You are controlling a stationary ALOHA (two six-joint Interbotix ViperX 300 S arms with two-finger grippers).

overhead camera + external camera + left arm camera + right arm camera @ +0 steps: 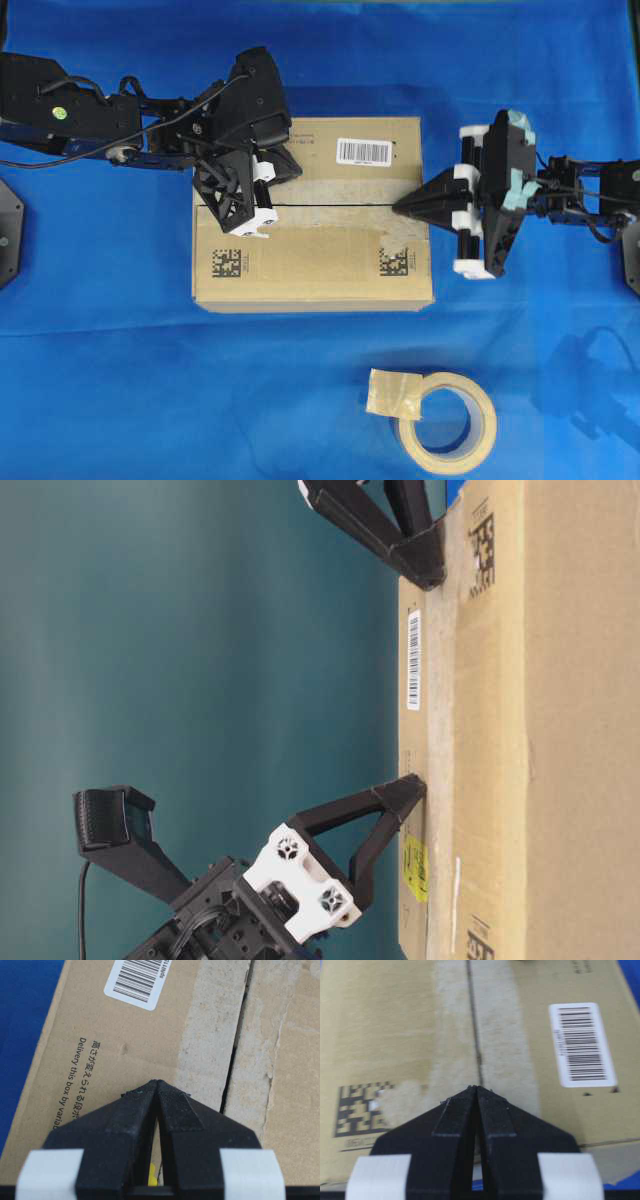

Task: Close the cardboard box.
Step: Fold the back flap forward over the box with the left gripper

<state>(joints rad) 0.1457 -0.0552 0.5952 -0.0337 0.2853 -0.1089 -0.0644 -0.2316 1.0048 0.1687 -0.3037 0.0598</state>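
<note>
The box (313,215) sits in the middle of the blue table (120,380), its two long top flaps already folded flat and meeting along a seam (340,203) that runs left to right across the lid in the overhead view. That seam is the axis everything turns on: both arms face each other along it, one at each end.

The left tool (262,215) rests over the left end of the lid, just beside the seam; its fingers are pressed together with nothing between them, as the left wrist view shows, tips on or very near the cardboard. The right tool (403,208) comes in from the right edge, also pinched together and empty, with its tip at the seam's right end. In the table-level view both tips appear to touch the top face, though contact is hard to confirm.

A barcode label (363,151) lies on the far flap and two code marks (227,264) on the near flap. A tape roll (447,421) lies on the table well in front of the box, apart from it.

The lid looks shut or nearly so, and the flaps lie level. Any further pressing would be downward along the seam; both arms are equally near it, each at its own end.
</note>
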